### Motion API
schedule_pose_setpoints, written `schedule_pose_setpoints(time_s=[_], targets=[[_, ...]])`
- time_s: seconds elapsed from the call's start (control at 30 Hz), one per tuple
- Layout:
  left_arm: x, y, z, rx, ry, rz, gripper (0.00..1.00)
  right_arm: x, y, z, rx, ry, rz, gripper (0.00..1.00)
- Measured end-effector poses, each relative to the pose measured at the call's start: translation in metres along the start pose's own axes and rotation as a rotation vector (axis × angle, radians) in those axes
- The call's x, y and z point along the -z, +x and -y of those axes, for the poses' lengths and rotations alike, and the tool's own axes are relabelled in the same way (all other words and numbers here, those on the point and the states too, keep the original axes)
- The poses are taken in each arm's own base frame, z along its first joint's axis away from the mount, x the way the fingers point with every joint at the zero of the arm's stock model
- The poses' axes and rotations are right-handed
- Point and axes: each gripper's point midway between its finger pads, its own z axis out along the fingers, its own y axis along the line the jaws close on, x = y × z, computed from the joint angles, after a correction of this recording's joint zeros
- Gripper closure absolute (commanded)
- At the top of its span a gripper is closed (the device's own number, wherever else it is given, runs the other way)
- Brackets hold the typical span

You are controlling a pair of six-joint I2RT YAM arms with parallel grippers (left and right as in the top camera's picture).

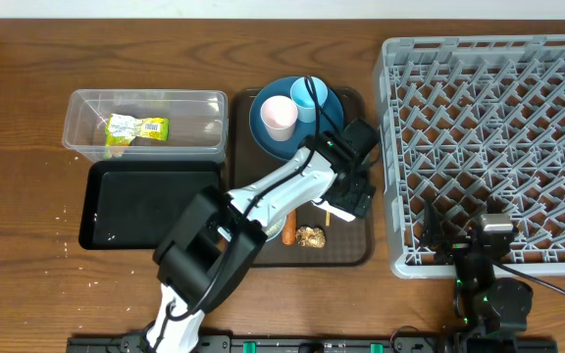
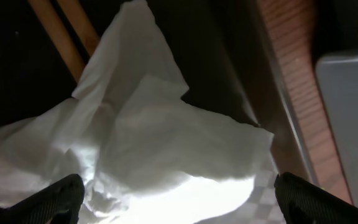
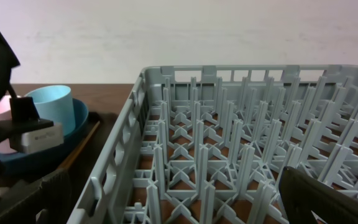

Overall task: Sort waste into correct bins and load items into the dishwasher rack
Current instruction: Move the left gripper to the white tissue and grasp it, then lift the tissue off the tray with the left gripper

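Observation:
My left gripper (image 1: 347, 199) hangs low over the right side of the brown serving tray (image 1: 361, 250), open. The crumpled white napkin (image 2: 166, 143) lies right under it, between the wide-apart fingers (image 2: 48, 202), with wooden chopsticks (image 2: 61, 37) beside it. A carrot stick (image 1: 288, 227) and a brown food lump (image 1: 310, 236) lie at the tray's front. The blue plate (image 1: 266, 131) carries a pink cup (image 1: 280, 117) and a light blue cup (image 1: 308, 99). The yellow-green wrapper (image 1: 136, 128) sits in the clear tub (image 1: 78, 137). My right gripper (image 1: 486, 233) is open over the front edge of the grey dishwasher rack (image 1: 498, 118).
The black tray (image 1: 155, 206) lies in front of the clear tub, left of the serving tray. The rack's near wall (image 3: 114, 180) stands close on the right of the serving tray. Bare wooden table (image 1: 18, 196) stretches to the left.

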Motion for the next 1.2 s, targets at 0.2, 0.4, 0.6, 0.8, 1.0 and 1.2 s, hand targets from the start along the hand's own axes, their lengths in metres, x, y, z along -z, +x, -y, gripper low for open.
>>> schedule_pose_setpoints(time_s=[0.2, 0.4, 0.6, 0.8, 1.0, 1.2], targets=[[-0.003, -0.002, -0.005, 0.0, -0.03, 0.008, 0.02, 0.0, 0.0, 0.0, 0.0, 0.0, 0.0, 0.01], [-0.003, -0.006, -0.006, -0.001, -0.038, 0.026, 0.02, 0.0, 0.0, 0.0, 0.0, 0.0, 0.0, 0.01], [-0.003, -0.007, -0.006, -0.002, -0.035, 0.032, 0.02, 0.0, 0.0, 0.0, 0.0, 0.0, 0.0, 0.01], [-0.004, -0.011, -0.005, -0.003, -0.031, 0.044, 0.02, 0.0, 0.0, 0.0, 0.0, 0.0, 0.0, 0.01], [-0.016, -0.007, -0.008, -0.001, -0.043, 0.022, 0.03, 0.0, 0.0, 0.0, 0.0, 0.0, 0.0, 0.01], [-0.016, -0.008, -0.011, 0.001, -0.055, 0.025, 0.13, 0.0, 0.0, 0.0, 0.0, 0.0, 0.0, 0.01]])
